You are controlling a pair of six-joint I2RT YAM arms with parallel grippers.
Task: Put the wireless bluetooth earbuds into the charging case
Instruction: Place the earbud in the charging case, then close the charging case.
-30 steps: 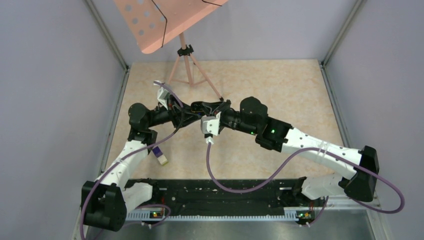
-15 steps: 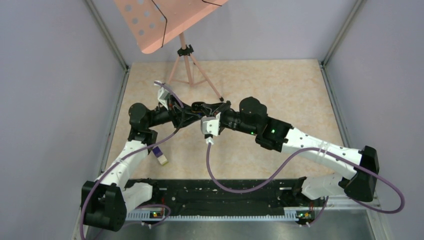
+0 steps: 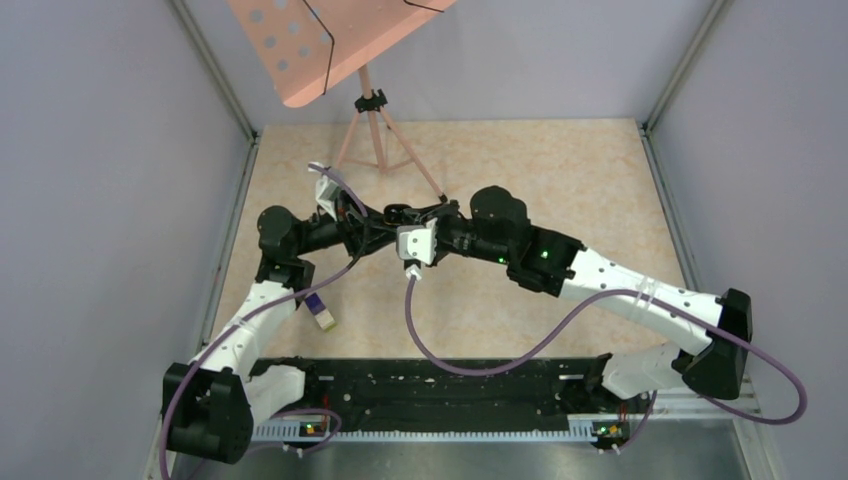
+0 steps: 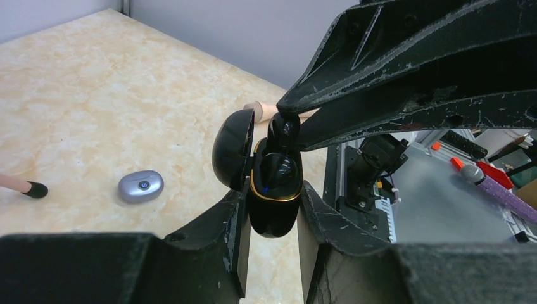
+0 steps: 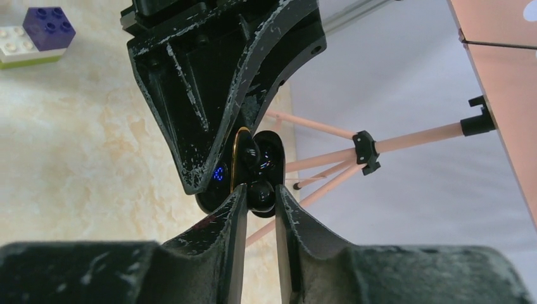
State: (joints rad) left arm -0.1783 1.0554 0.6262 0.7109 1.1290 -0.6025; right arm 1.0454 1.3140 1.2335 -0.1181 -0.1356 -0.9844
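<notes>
A black charging case [image 4: 273, 212] with a gold rim sits upright between my left gripper's [image 4: 273, 190] fingers, which are shut on it. Its lid [image 4: 231, 149] hangs open to the left. One black earbud [image 4: 278, 168] lies seated inside the case. A second black earbud [image 5: 259, 193] is between the fingers of my right gripper [image 5: 259, 190], which is opening right at the case's open mouth [image 5: 253, 158]. In the top view both grippers [image 3: 395, 218] meet above the table's middle. No pale purple earbuds show.
A silver oval case [image 4: 140, 186] lies on the table to the left. A purple-and-cream block [image 3: 318, 310] rests near the left arm. The pink music stand [image 3: 330, 40] and its tripod legs [image 3: 385, 140] stand at the back. Grey walls enclose the table.
The right arm has shifted slightly left, and its gripper has opened a little. The left arm and the case have stayed still.
</notes>
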